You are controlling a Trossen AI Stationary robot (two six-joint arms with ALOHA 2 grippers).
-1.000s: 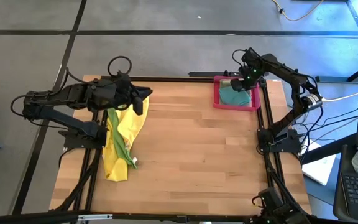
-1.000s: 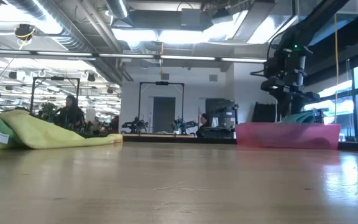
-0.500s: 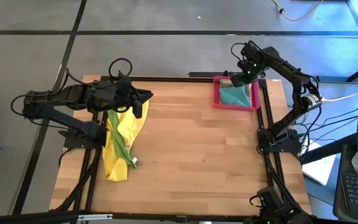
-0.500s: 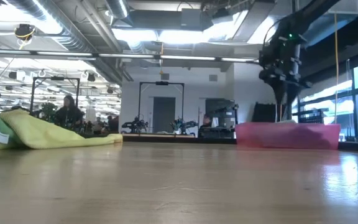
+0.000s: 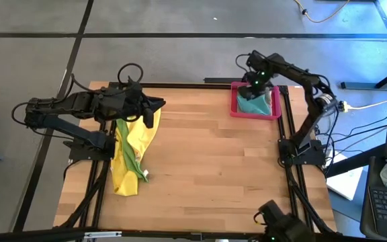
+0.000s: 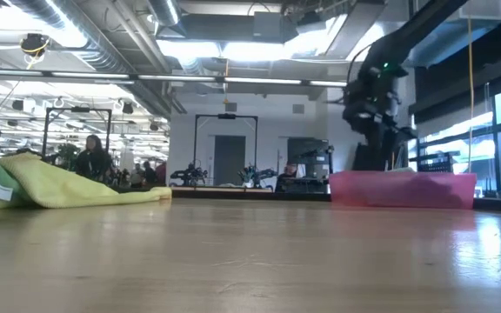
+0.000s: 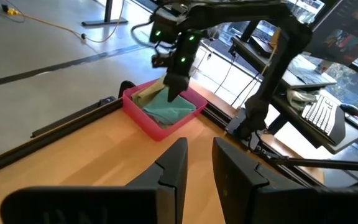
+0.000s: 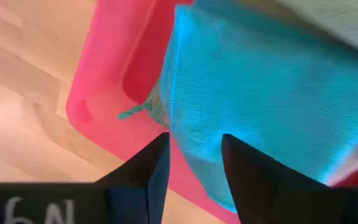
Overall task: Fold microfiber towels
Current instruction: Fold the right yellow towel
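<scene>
The right gripper (image 8: pixel 191 163), fingers slightly parted and holding nothing, is hovering over the soft, light teal towel (image 8: pixel 253 93) lying in the far-right tray (image 5: pixel 236 107); pinching its loose edge looks best. The left gripper (image 7: pixel 197 165), narrowly open and empty, is waiting above the yellow towel (image 5: pixel 132 144).

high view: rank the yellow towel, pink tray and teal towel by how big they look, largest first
1. yellow towel, a long draped strip along the table's left side
2. pink tray, at the far right
3. teal towel, lying inside the tray, partly hidden by the right gripper

Grey floor (image 5: pixel 180 57), ceiling lights (image 6: pixel 259 50)
</scene>
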